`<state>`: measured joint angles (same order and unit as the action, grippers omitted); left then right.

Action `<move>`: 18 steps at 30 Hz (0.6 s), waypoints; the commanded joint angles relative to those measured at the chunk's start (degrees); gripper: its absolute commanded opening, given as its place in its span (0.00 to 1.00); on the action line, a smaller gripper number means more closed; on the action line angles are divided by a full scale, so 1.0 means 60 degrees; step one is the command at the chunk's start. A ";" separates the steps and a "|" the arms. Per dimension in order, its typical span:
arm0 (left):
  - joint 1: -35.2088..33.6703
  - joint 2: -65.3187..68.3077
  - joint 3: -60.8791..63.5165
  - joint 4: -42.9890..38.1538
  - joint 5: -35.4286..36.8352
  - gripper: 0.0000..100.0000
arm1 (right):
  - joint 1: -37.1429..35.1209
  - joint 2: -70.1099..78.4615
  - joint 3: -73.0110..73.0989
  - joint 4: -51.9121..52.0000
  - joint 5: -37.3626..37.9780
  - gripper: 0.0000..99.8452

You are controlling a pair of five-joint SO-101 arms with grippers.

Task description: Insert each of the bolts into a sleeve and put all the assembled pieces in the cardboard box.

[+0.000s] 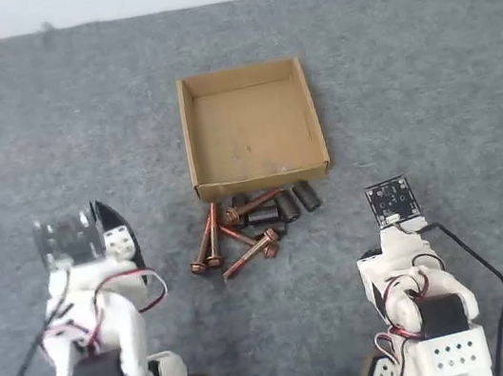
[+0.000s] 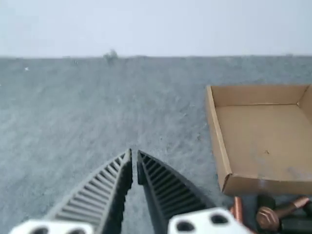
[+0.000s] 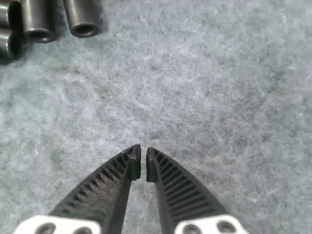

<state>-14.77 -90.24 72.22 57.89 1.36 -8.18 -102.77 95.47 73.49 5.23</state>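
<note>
An open cardboard box (image 1: pixel 191 140) sits at the middle of the grey carpet, its bare floor showing. Just in front of it lie several copper bolts (image 1: pixel 231 237) in a loose heap, with several dark sleeves (image 1: pixel 295 201) beside them on the right. The left gripper (image 2: pixel 135 157) is shut and holds nothing; it hovers over carpet left of the box (image 2: pixel 217 131), with a bolt head (image 2: pixel 266 215) off to its side. The right gripper (image 3: pixel 143 152) is shut and holds nothing, low over bare carpet a short way from four sleeve ends (image 3: pixel 84 19).
Grey carpet covers the whole table up to a pale wall at the back. The left arm (image 1: pixel 90 292) stands at the front left and the right arm (image 1: pixel 410 268) at the front right, with the heap of parts between them.
</note>
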 commanded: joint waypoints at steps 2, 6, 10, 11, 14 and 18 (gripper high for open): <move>0.0073 0.2930 -0.1897 -0.0015 0.0571 0.02 | 0.0110 -0.0183 -0.0015 -0.0168 0.0073 0.01; 0.0103 0.5040 -0.2821 0.0000 0.1026 0.02 | 0.0110 -0.0183 -0.0015 -0.0168 0.0073 0.01; 0.0073 0.6989 -0.3304 -0.0029 0.1245 0.02 | 0.0110 -0.0183 -0.0015 -0.0168 0.0088 0.01; 0.0073 0.7399 -0.3363 -0.0044 0.1245 0.02 | 0.0110 -0.0183 -0.0015 -0.0168 0.0088 0.01; 0.0103 0.8527 -0.3363 -0.0484 0.1392 0.02 | 0.0139 -0.0183 -0.0044 -0.0168 0.0103 0.01; 0.0059 0.9685 -0.3172 -0.0952 0.1934 0.02 | 0.0784 -0.0183 -0.0088 -0.0183 0.0103 0.01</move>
<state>-14.42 -35.12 55.08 54.90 11.03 -6.15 -102.77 95.47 73.49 5.23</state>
